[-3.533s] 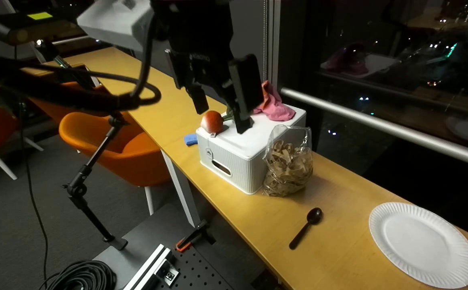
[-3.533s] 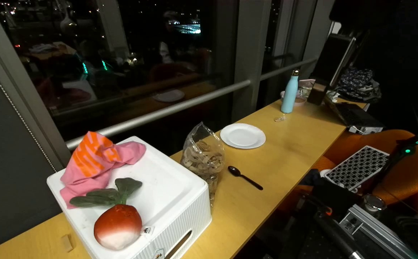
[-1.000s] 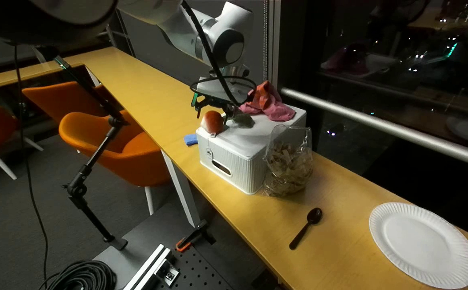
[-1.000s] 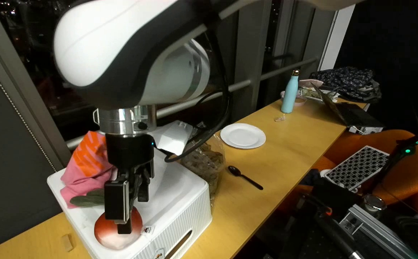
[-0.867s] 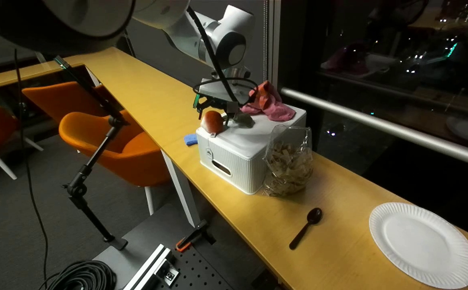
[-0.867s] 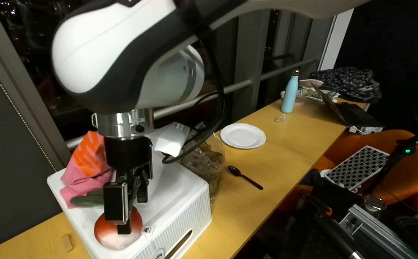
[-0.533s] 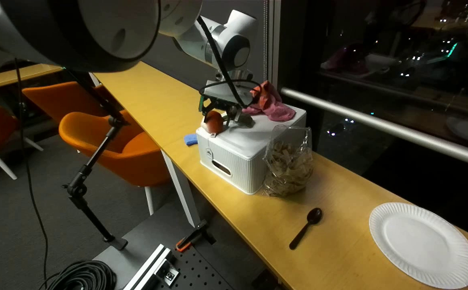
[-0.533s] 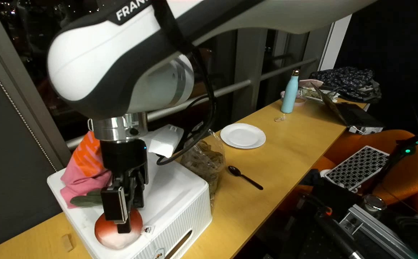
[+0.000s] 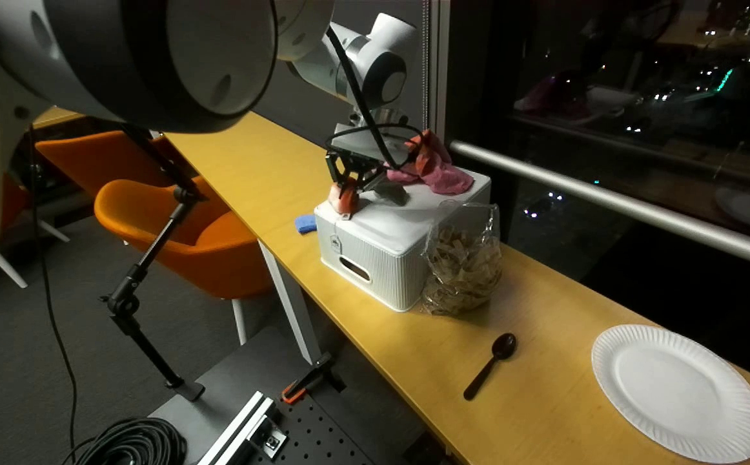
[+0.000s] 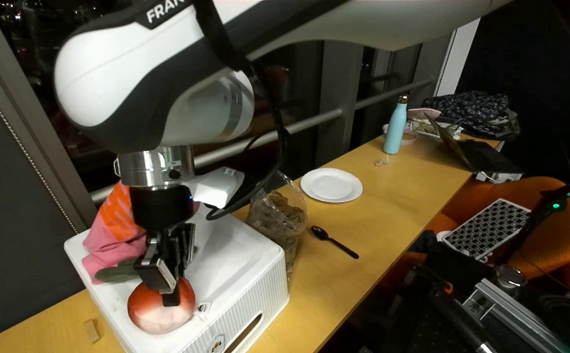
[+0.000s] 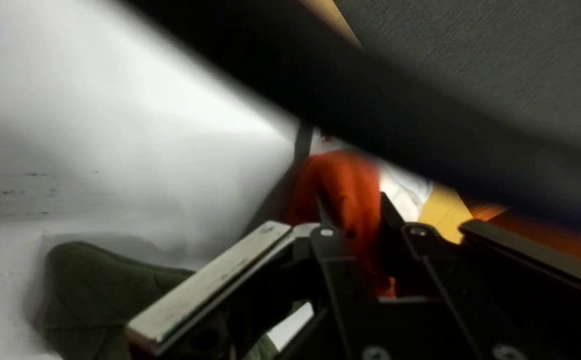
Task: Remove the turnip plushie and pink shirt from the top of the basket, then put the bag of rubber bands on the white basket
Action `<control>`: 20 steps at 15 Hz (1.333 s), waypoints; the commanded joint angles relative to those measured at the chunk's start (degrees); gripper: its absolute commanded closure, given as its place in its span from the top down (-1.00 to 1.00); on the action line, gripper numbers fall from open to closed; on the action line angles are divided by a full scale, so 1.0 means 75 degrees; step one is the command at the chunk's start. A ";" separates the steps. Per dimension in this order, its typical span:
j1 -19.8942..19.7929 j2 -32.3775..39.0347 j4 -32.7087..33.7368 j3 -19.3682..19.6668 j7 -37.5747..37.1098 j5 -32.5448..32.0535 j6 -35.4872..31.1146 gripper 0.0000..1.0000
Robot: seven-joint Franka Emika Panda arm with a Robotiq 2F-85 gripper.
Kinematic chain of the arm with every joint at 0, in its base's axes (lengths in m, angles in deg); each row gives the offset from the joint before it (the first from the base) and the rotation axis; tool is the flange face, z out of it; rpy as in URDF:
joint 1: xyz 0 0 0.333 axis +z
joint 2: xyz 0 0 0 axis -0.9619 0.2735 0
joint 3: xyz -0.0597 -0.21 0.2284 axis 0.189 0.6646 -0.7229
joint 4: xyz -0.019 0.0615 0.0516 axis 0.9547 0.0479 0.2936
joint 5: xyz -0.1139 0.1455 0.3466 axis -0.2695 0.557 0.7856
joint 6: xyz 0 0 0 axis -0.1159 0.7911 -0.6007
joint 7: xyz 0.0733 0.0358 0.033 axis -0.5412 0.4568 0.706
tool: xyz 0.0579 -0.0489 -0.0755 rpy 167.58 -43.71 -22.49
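Note:
The turnip plushie (image 10: 150,314), red and white with green leaves (image 11: 85,300), sits at one corner on top of the white basket (image 9: 375,271). My gripper (image 11: 355,215) points down over it, with the red body pinched between its fingers in the wrist view. In an exterior view one fingertip presses into the plushie's side; the far finger is hidden. Behind the leaves, the pink shirt (image 10: 118,235) lies crumpled on the same basket top, partly covered by the gripper. Upright on the table against the basket's side stands the clear bag of rubber bands (image 9: 462,271).
A black spoon (image 9: 491,368) and a white paper plate (image 9: 678,391) lie on the table beyond the bag. A blue cloth (image 9: 306,223) is beside the basket. A metal rail (image 9: 607,194) runs along the window. Farther off stands a blue bottle (image 10: 396,127).
The arm has come down from above onto the turnip plushie. Within the last second the fingers have closed, squeezing its body narrower. Shirt, basket and bag have stayed in place.

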 commanded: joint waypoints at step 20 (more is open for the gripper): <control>-0.0385 -0.3613 -0.0326 0.1035 -0.3159 -0.1525 0.1368 -0.94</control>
